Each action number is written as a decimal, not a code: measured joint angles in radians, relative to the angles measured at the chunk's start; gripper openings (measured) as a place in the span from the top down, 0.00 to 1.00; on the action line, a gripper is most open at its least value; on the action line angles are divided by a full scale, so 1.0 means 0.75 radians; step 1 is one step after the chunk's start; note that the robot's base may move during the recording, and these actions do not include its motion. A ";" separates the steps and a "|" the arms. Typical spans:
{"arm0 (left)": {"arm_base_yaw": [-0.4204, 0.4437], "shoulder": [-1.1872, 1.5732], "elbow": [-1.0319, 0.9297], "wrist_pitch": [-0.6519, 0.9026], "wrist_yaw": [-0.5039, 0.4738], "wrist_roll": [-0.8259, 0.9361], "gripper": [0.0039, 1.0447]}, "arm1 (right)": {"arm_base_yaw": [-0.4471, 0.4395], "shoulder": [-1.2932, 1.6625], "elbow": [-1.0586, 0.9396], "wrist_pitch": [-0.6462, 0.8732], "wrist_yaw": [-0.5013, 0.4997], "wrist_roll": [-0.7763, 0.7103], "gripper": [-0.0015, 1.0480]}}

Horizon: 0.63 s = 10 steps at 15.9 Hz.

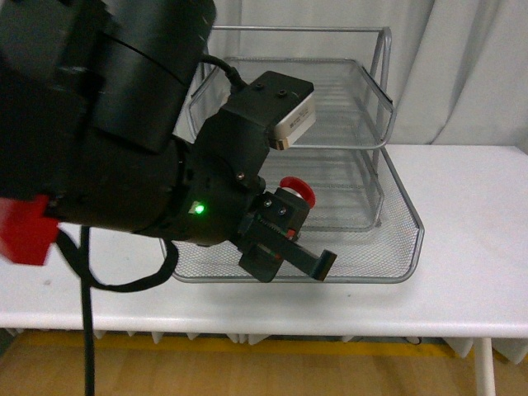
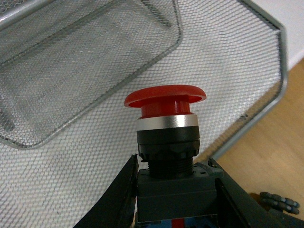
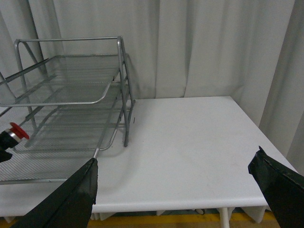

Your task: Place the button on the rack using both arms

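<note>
The button (image 2: pixel 166 137), with its red mushroom cap, silver ring and black body, is clamped between the fingers of my left gripper (image 2: pixel 173 190), which is shut on it. In the front view the left gripper (image 1: pixel 285 235) hangs just above the pulled-out bottom shelf of the silver wire-mesh rack (image 1: pixel 396 264), and the red cap (image 1: pixel 299 190) peeks out behind it. The right wrist view catches the button (image 3: pixel 17 131) at its left edge over the rack (image 3: pixel 71 99). My right gripper (image 3: pixel 175 183) stands wide open in front of the bare white table, well right of the rack.
The white table (image 1: pixel 470 247) runs right of the rack, with curtains behind. The rack's upper shelves (image 1: pixel 346 107) sit above and behind the left gripper. The table's front edge and wooden floor (image 2: pixel 270 156) lie close below the bottom shelf's rim.
</note>
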 joint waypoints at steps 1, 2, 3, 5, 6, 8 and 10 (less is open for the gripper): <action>0.000 0.096 0.098 -0.002 -0.014 0.001 0.66 | 0.000 0.000 0.000 0.000 0.000 0.000 0.06; 0.002 0.150 0.162 0.001 -0.028 0.001 0.66 | 0.000 0.000 0.000 0.000 0.000 0.000 0.06; 0.005 0.194 0.210 0.003 -0.025 0.002 0.58 | 0.000 0.000 0.000 0.000 0.000 0.000 0.06; 0.014 0.231 0.253 0.003 -0.040 -0.006 0.40 | 0.000 0.000 0.000 0.000 0.000 0.000 0.06; 0.020 0.234 0.258 0.013 -0.048 -0.007 0.33 | 0.000 0.000 0.000 0.001 0.000 0.000 0.06; 0.033 0.211 0.227 0.071 -0.042 -0.014 0.16 | 0.000 0.000 0.000 0.000 0.000 0.000 0.06; 0.045 0.116 0.117 0.119 -0.013 -0.032 0.04 | 0.000 0.000 0.000 0.000 0.000 0.001 0.06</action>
